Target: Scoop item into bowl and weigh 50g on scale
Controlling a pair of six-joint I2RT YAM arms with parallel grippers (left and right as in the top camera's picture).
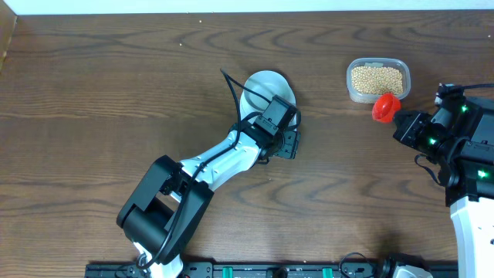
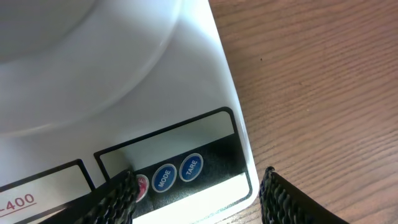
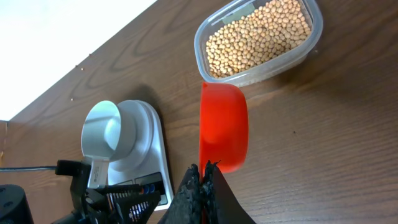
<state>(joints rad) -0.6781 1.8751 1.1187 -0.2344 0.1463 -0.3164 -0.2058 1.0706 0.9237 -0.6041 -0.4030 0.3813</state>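
Observation:
The white scale (image 1: 279, 116) lies mid-table with the pale bowl (image 1: 266, 87) on it; the bowl looks empty in the right wrist view (image 3: 112, 129). My left gripper (image 1: 287, 144) is open at the scale's front edge, its fingers (image 2: 199, 202) either side of the button panel (image 2: 177, 171), the left finger against the red button. My right gripper (image 3: 202, 177) is shut on the handle of a red scoop (image 3: 224, 124), held above the table (image 1: 386, 106) just in front of the clear tub of beans (image 1: 377, 79). No beans show in the scoop.
The clear tub (image 3: 311, 37) stands at the back right, close to the table's far edge. The left arm (image 1: 216, 166) stretches diagonally from the front left to the scale. The right arm's body (image 1: 463, 147) fills the right edge.

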